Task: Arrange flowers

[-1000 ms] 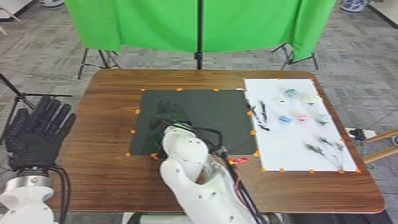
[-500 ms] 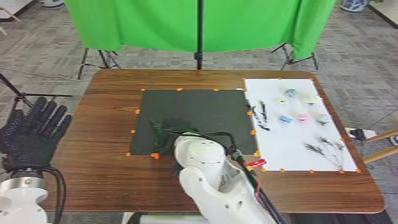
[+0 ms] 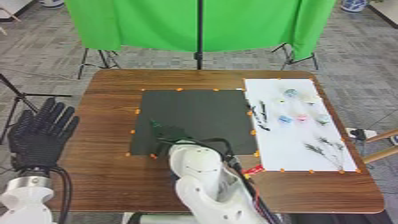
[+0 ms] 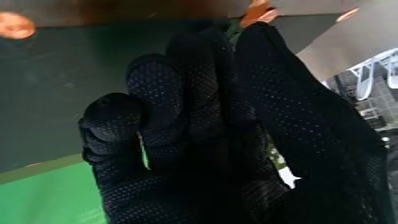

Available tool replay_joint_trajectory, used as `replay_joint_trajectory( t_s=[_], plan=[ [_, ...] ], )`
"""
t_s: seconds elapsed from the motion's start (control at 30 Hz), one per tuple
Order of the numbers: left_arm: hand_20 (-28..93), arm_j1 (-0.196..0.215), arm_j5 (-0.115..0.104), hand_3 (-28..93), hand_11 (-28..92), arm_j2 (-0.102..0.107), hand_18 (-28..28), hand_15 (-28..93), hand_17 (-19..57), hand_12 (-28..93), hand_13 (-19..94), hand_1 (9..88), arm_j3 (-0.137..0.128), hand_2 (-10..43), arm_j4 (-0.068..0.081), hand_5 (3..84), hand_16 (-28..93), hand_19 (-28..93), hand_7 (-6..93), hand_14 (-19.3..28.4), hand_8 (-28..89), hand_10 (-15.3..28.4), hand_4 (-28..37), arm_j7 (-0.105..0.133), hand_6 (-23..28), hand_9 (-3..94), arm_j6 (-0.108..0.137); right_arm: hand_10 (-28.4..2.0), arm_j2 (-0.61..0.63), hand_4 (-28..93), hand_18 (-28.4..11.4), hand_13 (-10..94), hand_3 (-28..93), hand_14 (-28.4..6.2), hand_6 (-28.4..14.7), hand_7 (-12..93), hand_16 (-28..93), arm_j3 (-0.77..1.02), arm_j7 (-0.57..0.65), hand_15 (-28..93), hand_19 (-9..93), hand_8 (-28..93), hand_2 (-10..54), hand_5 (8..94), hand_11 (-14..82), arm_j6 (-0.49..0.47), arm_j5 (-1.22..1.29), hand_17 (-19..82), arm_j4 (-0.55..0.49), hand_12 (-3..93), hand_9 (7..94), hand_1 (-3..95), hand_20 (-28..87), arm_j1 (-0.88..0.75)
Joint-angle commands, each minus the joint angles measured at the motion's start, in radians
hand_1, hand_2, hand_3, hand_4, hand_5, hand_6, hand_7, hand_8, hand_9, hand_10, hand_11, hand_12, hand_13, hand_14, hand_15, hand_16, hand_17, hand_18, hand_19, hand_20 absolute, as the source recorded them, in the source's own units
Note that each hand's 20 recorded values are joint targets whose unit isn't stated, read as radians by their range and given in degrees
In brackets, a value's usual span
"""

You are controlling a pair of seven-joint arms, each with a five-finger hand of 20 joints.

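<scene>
Down it slides, the right hand, to the frame's lower centre, fingers curled shut and close together; the flowers lie at the right (loose, mind you), so a low sweep across could scatter them.

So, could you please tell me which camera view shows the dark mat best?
The head view: it shows the dark mat flat on the brown table, orange marks along its edges, with the right hand over its near part. The right wrist view shows part of the mat close up, past that hand.
</scene>
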Motion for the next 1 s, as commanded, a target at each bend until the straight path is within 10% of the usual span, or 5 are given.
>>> replay_joint_trajectory(
  t_s=[0.03, 0.4, 0.63, 0.9, 1.0],
  plan=[
    [16, -0.005, -0.001, 73, 15, 0.006, 13.8, 29, -2.8, 13, 30, 29.6, 0.018, 9.8, 0.015, 44.3, -3, 26, 8.4, 14.5, -7, 14.1, -22.5, -0.017, 9.2, 38.4, -0.005, -16.3, -0.029, -21, -28.4, 68, 71, -16.8, -7.5, 25, 42, -0.018, -0.008, 63, 89, 17, -9.5, 68.3, 28.9, -0.008, -0.038, 36, 0.009, 55.9, 76.7, 58.1, 42, -0.030],
    [16, 0.033, 0.001, 73, 15, -0.035, 13.8, 29, -2.8, 13, 30, 29.6, -0.022, 9.8, 0.001, 44.3, -3, 26, 8.4, 14.6, -7, 14.0, -22.5, -0.012, 9.1, 38.5, -0.008, -16.7, 0.032, -20, -28.4, 69, 71, -17.5, -6.5, 31, 38, 0.033, 0.053, 64, 89, 19, -9.5, 67.5, 30.4, -0.016, 0.057, 36, -0.061, 54.0, 76.4, 55.6, 42, -0.018],
    [16, 0.049, 0.009, 73, 15, -0.056, 13.8, 29, -2.8, 13, 30, 29.5, -0.036, 9.8, -0.011, 44.3, -3, 26, 8.5, 14.5, -7, 14.1, -22.4, -0.018, 9.1, 38.5, -0.010, -17.6, 0.129, -21, -28.4, 69, 66, -17.7, -5.9, 35, 36, 0.197, 0.068, 67, 91, 19, -9.5, 66.6, 37.0, 0.162, 0.087, 37, -0.196, 51.4, 74.8, 54.4, 43, -0.058],
    [16, 0.071, 0.010, 73, 15, -0.061, 13.8, 29, -2.8, 13, 30, 29.6, -0.034, 9.8, -0.029, 44.3, -3, 26, 8.4, 14.5, -7, 14.1, -22.4, -0.006, 9.1, 38.4, -0.014, -22.5, 0.313, -23, -28.4, 61, 76, -19.5, -10.4, 17, 26, 0.428, 0.163, 56, 86, -8, -9.5, 61.7, 29.4, 0.394, 0.087, 32, -0.235, 25.6, 67.1, 43.9, 39, -0.084],
    [16, 0.066, 0.013, 73, 15, -0.064, 13.8, 29, -2.8, 13, 30, 29.6, -0.034, 9.8, -0.029, 44.3, -3, 26, 8.4, 14.5, -7, 14.0, -22.4, -0.009, 9.1, 38.5, -0.016, -24.5, 0.355, -24, -28.4, 55, 78, -21.2, -13.1, 12, 22, 0.536, 0.220, 56, 81, -8, -9.5, 54.2, 26.1, 0.312, 0.152, 29, -0.231, 22.9, 60.8, 42.5, 33, -0.099]
  ],
)
